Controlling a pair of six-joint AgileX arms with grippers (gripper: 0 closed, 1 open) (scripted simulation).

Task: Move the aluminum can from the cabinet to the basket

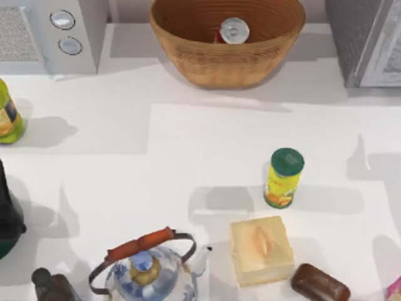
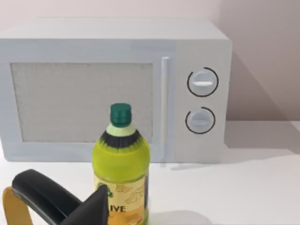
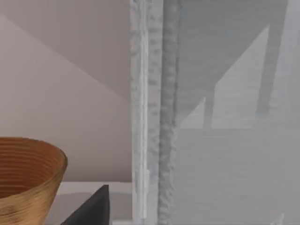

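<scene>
Tipped over inside the basket (image 1: 188,47) at top centre of the top view: the can (image 1: 234,31), silver end showing, red side just visible, near the basket's front rim. Cabinet (image 1: 360,37) is at upper right, pale front panel facing the table; can is not in it.

Left gripper (image 2: 61,206): dark finger parts at the lower left of the left wrist view, next to the green-yellow bottle (image 2: 121,164), microwave (image 2: 117,89) behind. Can't tell if the fingers are open or closed, nothing seen in them.

Right gripper (image 3: 91,211): one dark finger tip at the bottom of the right wrist view, between the basket rim and the cabinet's edge. Finger state can't be told either.

Rest of the table, top view: yellow canister (image 1: 283,178) right of centre, soap block (image 1: 260,250) below it, brown bar (image 1: 319,283) lower right, kettle (image 1: 148,269) bottom centre, bottle at left edge.
</scene>
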